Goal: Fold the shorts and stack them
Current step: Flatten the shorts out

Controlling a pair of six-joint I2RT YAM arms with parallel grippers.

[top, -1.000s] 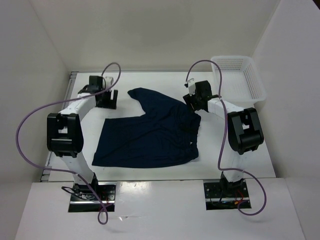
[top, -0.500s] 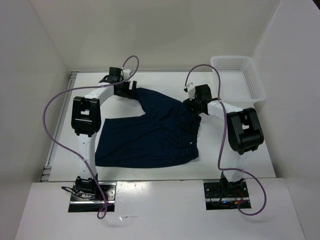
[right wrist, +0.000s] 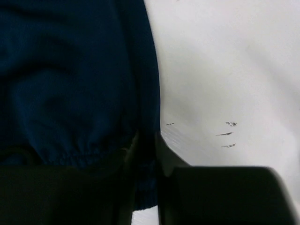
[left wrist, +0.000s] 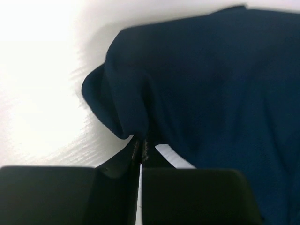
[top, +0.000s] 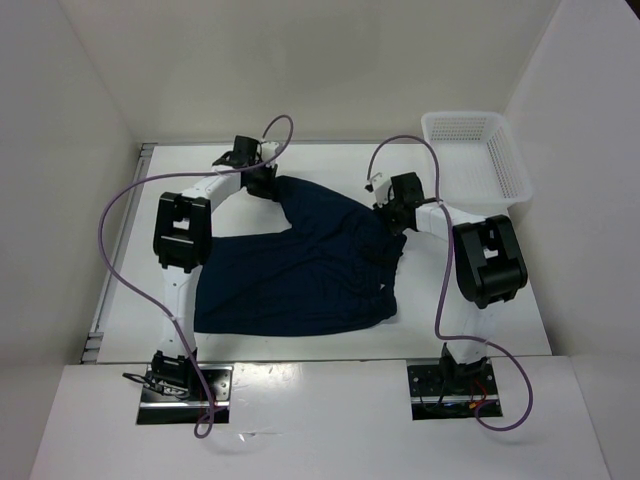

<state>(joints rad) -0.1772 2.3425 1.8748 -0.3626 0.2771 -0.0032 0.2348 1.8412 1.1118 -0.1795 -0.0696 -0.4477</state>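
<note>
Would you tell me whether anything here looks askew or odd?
The shorts lie askew: one leg angles off toward the far left, its hem curled where the left gripper pinches it. A few small dark marks show on the table beside the right gripper.

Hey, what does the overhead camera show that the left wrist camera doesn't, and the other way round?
Only the overhead view shows the white mesh basket in the far right corner, the right claw at the waistband end of the shorts, and the whole garment spread out with one leg angled toward the far left. Only the left wrist view shows, close up, the left claw with its jaws closed on a folded edge of the fabric. Both show the navy shorts and the white table.
</note>
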